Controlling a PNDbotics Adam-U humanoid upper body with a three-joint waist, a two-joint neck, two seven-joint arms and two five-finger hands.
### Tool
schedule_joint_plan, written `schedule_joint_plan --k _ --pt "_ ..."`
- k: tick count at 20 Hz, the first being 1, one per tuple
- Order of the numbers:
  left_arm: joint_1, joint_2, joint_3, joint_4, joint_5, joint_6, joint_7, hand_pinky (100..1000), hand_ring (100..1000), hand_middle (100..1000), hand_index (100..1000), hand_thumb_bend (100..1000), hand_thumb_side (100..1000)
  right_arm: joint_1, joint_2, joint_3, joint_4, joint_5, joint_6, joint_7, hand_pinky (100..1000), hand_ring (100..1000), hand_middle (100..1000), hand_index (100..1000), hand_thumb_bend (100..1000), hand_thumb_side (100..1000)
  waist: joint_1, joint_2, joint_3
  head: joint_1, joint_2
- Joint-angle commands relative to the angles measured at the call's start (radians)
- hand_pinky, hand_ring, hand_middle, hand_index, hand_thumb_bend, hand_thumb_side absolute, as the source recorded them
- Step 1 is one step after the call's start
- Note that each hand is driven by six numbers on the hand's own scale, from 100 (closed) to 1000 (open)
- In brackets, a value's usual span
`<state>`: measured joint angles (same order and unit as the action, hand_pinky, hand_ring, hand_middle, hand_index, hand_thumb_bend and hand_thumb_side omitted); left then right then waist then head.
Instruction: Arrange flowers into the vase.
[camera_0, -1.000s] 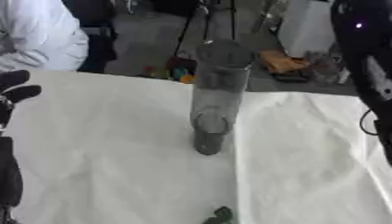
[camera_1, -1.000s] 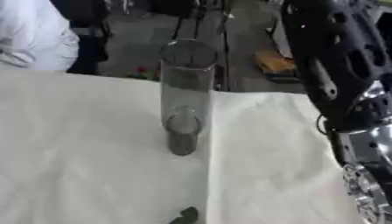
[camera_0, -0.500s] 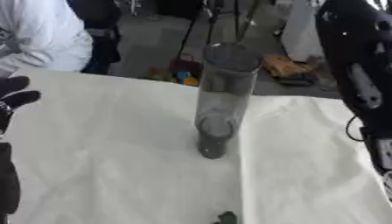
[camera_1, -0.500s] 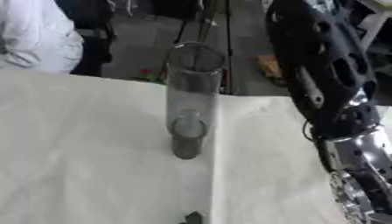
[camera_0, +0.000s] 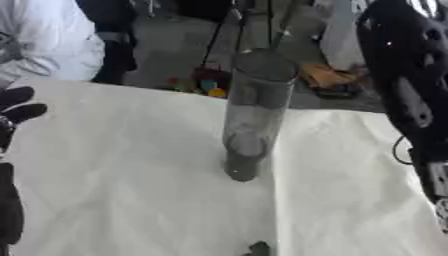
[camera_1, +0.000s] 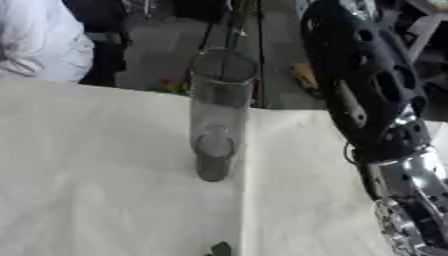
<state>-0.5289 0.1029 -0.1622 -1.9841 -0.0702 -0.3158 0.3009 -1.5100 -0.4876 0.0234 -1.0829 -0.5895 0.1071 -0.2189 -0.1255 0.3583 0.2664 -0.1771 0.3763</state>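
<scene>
A tall clear glass vase (camera_0: 251, 112) stands upright on the white cloth (camera_0: 122, 175) near the middle of the table, with nothing in it that I can see. A small dark green piece (camera_0: 258, 248) lies on the cloth at the bottom edge, in front of the vase. My left hand (camera_0: 17, 106) shows at the far left edge, fingers relaxed and holding nothing, well away from the vase. My right arm (camera_1: 359, 95) fills the right side, black with silver joints lower down; its hand is out of view.
The table's far edge (camera_0: 157, 90) runs just behind the vase, with dark floor and colourful clutter (camera_0: 199, 82) beyond. A crease in the cloth (camera_1: 243, 200) runs from the vase's base toward me.
The whole picture has shifted, so the camera moved. My right arm has swung further in from the right. The vase stands where it was.
</scene>
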Motion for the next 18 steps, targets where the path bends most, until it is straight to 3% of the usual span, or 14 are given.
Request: schedule_joint_plan --k 1,18 --pt "-0.013 0.002 0.001 -0.016 0.003 -0.001 -0.001 691 719 780 863 280 941 -0.015 -0.014 0.000 -0.014 0.015 0.008 0.003 100 100 100 114 366 310 0.008 -0.020 -0.001 -0.002 -0.008" --pt "-0.019 -0.005 0.000 -0.016 0.003 -0.001 0.000 695 721 782 864 279 943 0.037 -0.026 -0.008 -0.027 -0.024 0.069 0.018 100 100 100 116 355 324 0.008 -0.002 0.004 0.001 -0.019"
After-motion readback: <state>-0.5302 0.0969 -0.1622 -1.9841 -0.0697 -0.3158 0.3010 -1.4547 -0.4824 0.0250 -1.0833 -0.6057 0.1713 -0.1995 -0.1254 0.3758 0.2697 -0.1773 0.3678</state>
